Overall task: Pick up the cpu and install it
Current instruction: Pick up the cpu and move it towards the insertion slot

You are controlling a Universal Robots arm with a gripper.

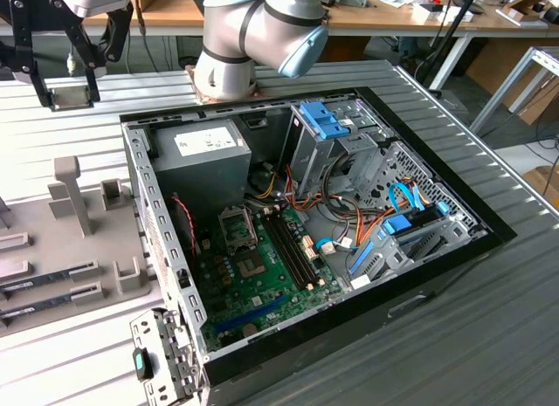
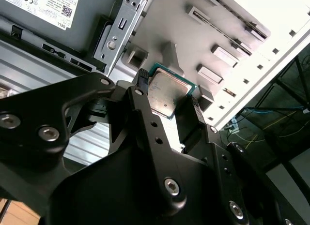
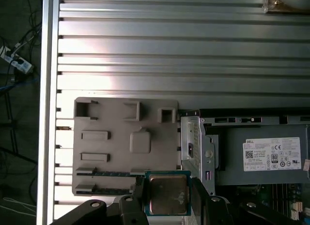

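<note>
The cpu is a small square chip with a silvery top and a green rim, held by its edges between my gripper's two black fingers. My gripper is shut on it. In the exterior view my gripper hangs high at the far left with the cpu, well above the ribbed table and off to the side of the open computer case. In the first wrist view the cpu lies over the edge of the grey parts tray, next to the case wall. The green motherboard lies inside the case.
The grey power-supply box with a white label sits at the back of the case. Blue drive brackets and bundled cables fill the case's side towards the exterior view's right. Memory sticks lie on the tray. The arm's base stands behind the case.
</note>
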